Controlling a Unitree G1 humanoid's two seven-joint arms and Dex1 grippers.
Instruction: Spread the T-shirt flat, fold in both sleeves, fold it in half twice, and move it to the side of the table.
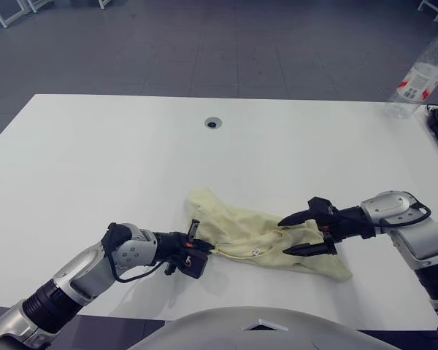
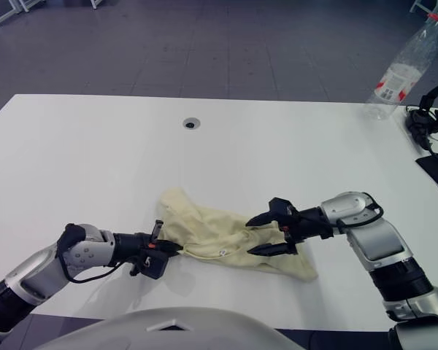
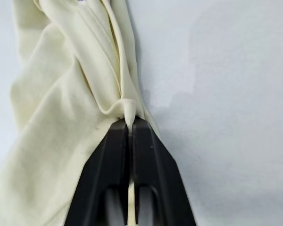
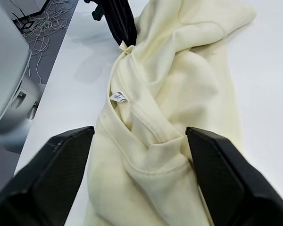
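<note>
A pale yellow T-shirt (image 1: 241,233) lies crumpled near the front of the white table (image 1: 95,160). My left gripper (image 1: 201,247) is shut on a fold of the T-shirt (image 3: 61,117) at its left side, near the collar; the cloth is pinched between the black fingers (image 3: 108,165). My right gripper (image 1: 296,233) stands open over the shirt's right part, one finger above and one below the bunched cloth. In the right wrist view the T-shirt (image 4: 179,94) lies between the spread fingers (image 4: 61,155), its collar label facing up.
A round hole (image 1: 213,122) is set in the table at the back centre. A clear plastic bottle (image 1: 423,73) stands at the back right corner, with black gear (image 2: 423,117) beside it. Wide bare tabletop lies to the left and behind the shirt.
</note>
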